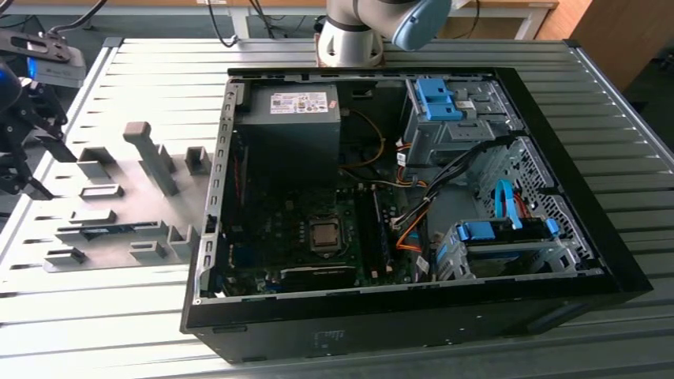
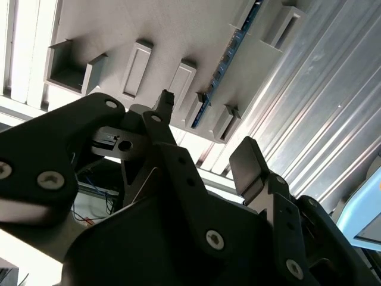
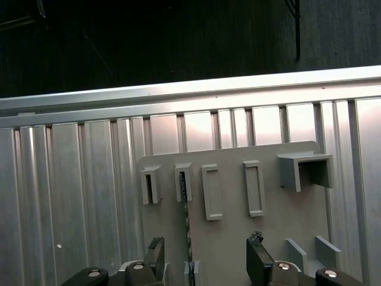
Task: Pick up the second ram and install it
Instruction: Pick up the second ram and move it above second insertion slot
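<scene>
Ribbed metal worktop (image 3: 71, 196) under me. My pincer (image 3: 206, 253) hangs released, empty. Past it the ram (image 3: 187, 220) stands edge-on in its holders near a plate (image 3: 229, 238) edge, off-centre between my fingers (image 3: 156, 249). Closing like this would meet only air.

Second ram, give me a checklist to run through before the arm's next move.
1. End effector open, holding nothing: ok.
2. Second ram standing on edge in its grey holder: ok.
3. Ram lying between the fingertips in the first wrist view: ok, though nearer one fingertip.
4. Contact with the ram: none.
5. Computer case open, motherboard slots exposed: ok.
6. A slot free for it: cannot tell.
</scene>
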`<action>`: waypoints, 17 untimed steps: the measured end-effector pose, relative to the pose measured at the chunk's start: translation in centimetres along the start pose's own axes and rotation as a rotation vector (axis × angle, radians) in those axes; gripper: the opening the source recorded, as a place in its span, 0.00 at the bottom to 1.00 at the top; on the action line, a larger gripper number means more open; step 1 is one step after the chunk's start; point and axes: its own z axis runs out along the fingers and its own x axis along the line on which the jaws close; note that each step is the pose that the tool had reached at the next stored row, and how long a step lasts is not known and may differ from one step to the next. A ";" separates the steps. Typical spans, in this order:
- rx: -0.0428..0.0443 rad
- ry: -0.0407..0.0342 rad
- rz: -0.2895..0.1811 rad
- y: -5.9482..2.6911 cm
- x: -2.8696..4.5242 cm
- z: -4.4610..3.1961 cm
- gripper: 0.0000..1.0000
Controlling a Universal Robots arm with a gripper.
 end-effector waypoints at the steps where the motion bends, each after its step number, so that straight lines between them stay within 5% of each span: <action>1: 0.0000 0.0000 0.000 0.00 0.00 -0.01 0.65; 5: 0.0000 0.0000 0.000 0.00 0.00 -0.04 0.64; 8: 0.0000 0.0000 0.000 0.00 0.00 -0.07 0.51; 17: 0.0000 0.0000 0.000 0.00 0.00 -0.14 0.57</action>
